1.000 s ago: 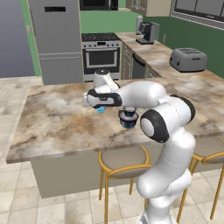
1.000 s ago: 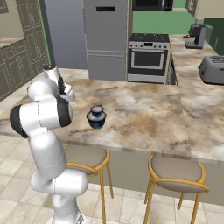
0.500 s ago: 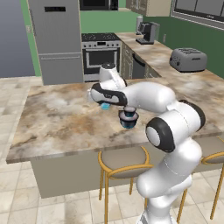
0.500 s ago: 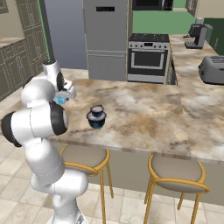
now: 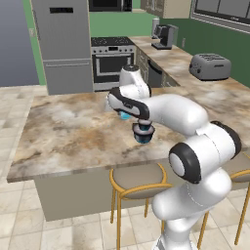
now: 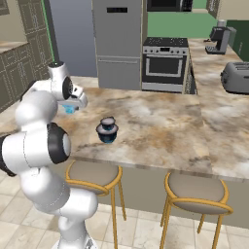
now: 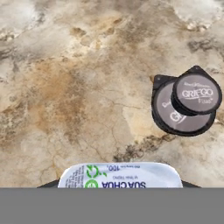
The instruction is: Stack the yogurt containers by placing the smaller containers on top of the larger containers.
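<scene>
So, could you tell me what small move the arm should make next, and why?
Probably carry the tiny light-blue cup sideways until it is over the stack, then lower it. The gripper appears to hold the cup above the counter, while the smaller dark tub already sits on the larger tub, off to one side in the hand view.

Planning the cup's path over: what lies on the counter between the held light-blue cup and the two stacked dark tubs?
Nothing: in the hand view, bare marble counter separates the light-blue cup in the gripper from the stacked tubs.
</scene>
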